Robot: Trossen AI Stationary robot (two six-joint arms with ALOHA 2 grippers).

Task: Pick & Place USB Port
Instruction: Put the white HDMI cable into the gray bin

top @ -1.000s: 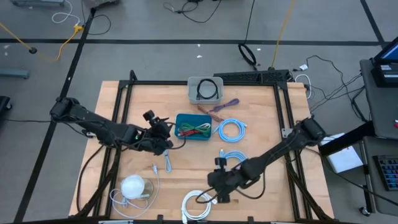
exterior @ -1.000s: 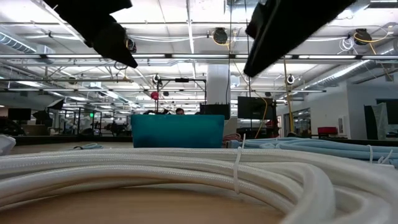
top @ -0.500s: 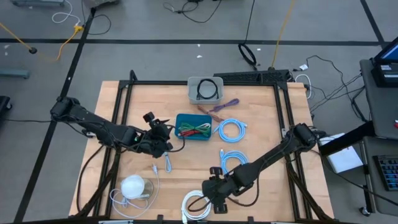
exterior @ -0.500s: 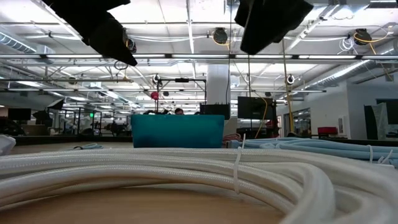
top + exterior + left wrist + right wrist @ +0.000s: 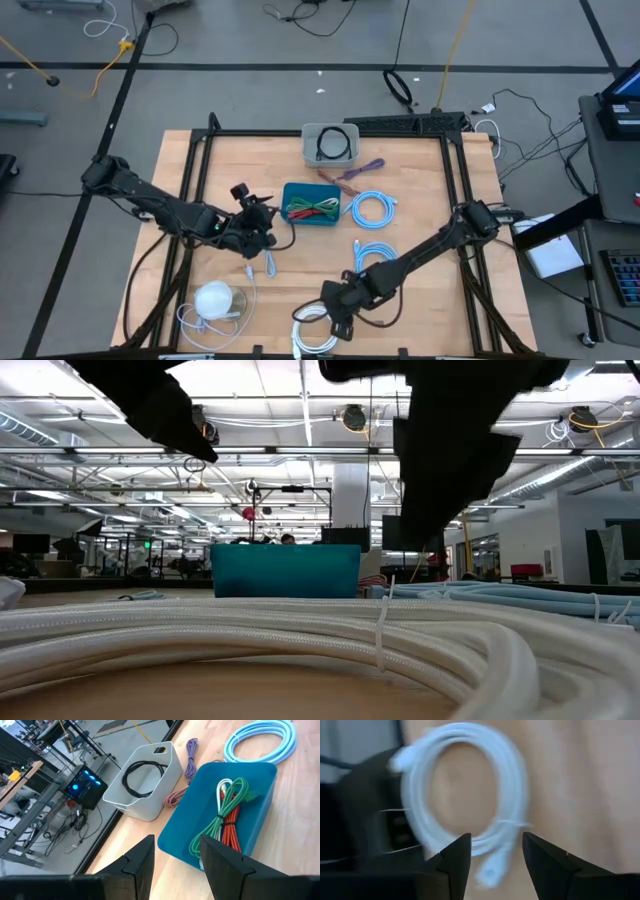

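Two bins (image 5: pixel 310 204), two light blue cable coils (image 5: pixel 372 210), one white coil (image 5: pixel 315 330), one white ball (image 5: pixel 213 298)

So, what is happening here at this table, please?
Two robot arms are sorting coiled cables on a wooden table. The right gripper hangs over the white cable coil at the table's near edge, fingers open, nothing held. The left gripper waits beside the teal bin, also open and empty; that bin already holds green and red cables. A grey bin with a black cable sits farther back, and two light blue coils lie on the table.
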